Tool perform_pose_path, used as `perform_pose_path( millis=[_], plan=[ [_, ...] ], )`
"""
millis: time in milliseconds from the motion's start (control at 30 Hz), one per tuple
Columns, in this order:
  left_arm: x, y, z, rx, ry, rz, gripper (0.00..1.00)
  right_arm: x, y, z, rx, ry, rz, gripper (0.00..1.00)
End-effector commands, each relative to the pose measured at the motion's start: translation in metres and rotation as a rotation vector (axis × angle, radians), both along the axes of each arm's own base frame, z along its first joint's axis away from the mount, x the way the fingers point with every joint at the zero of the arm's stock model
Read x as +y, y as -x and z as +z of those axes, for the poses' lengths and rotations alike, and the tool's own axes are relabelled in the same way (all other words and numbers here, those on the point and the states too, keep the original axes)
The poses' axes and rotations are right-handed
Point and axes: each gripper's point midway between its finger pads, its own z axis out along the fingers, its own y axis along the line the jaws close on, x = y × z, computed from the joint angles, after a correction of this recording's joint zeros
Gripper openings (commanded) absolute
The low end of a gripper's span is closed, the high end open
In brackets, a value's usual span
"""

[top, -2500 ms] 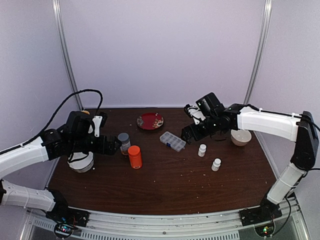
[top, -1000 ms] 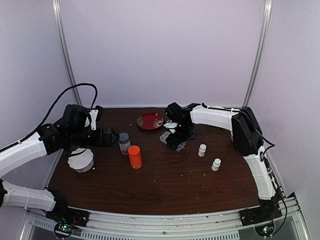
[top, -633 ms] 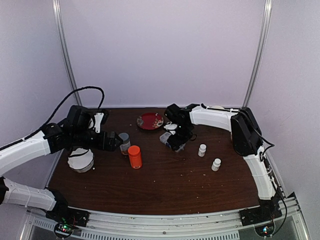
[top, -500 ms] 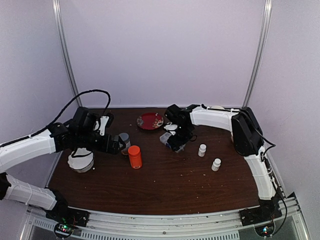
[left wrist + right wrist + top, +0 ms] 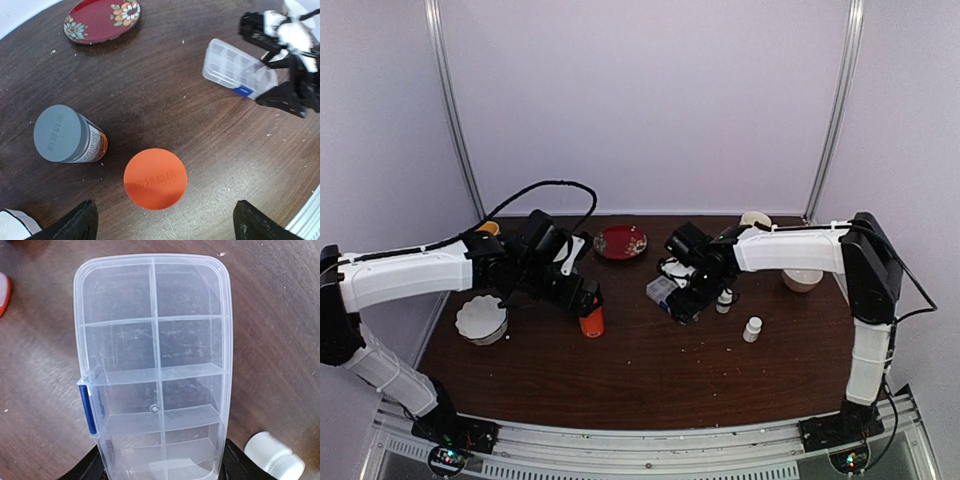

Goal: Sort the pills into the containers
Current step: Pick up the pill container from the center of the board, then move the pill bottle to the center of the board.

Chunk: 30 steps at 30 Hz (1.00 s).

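left gripper (image 5: 165, 215): since half a second earlier, swung in above orange bottle (image 5: 155, 178); jaws spread wide. right gripper (image 5: 162, 465): closed on near short end of organiser box (image 5: 155, 365), right of the bottle; long axis in line with the jaws, free end bottleward. compartments (image 5: 120, 345): one pale speck (image 5: 155, 408), possibly a pill.
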Motion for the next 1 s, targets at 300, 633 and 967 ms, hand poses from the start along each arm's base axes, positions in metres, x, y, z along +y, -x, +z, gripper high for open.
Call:
perform_pose_path(
  millis=[300,633,967],
  plan=[
    [-0.008,-0.022,-0.033,0.044,-0.122,0.078,0.94,0.0,0.026,0.026,-0.101,-0.157,-0.045,0.59],
    [-0.022,-0.021,-0.046,0.102,-0.108,0.05,0.52,-0.008,0.031,0.022,-0.107,-0.158,-0.062,0.58],
    [-0.03,-0.039,-0.026,0.037,-0.098,0.068,0.43,-0.012,0.042,0.026,-0.112,-0.169,-0.055,0.58]
  ],
)
